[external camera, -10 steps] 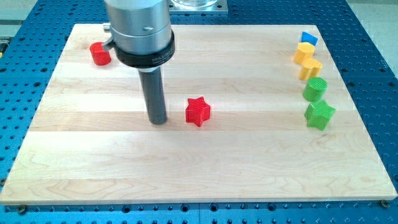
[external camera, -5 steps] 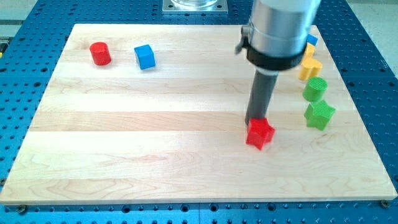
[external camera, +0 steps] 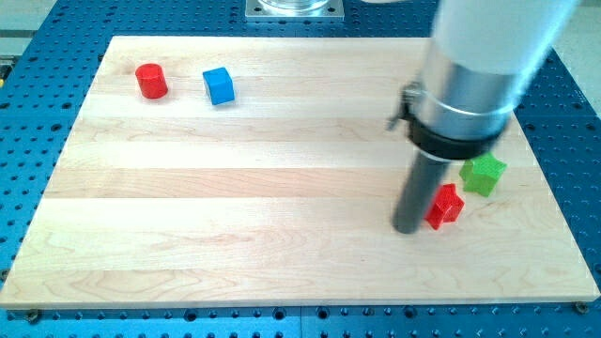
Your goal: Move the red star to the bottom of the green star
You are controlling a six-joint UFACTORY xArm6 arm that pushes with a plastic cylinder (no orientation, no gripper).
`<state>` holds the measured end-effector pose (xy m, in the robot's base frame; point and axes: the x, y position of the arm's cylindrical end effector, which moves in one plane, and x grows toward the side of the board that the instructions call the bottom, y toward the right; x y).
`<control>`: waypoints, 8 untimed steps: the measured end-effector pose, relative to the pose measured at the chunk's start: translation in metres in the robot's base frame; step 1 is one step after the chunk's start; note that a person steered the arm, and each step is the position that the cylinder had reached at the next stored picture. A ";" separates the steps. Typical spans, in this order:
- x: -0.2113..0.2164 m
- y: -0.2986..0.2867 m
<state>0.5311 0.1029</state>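
Upright, my tip touching red star

A broad silver-grey cylindrical housing is seen, ringed at its lower edge by a black collar with a small bracket, from which a straight dark rod descends to my tip.

Red star is lying flat on the worktop toward the view's right, its left side partly hidden. Green star is lying flat just up and to the view's right of it, the two nearly touching.
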 end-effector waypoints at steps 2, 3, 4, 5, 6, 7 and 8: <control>-0.005 0.044; 0.011 0.034; 0.011 0.085; 0.003 0.083; -0.001 0.034; -0.051 -0.077; -0.128 -0.212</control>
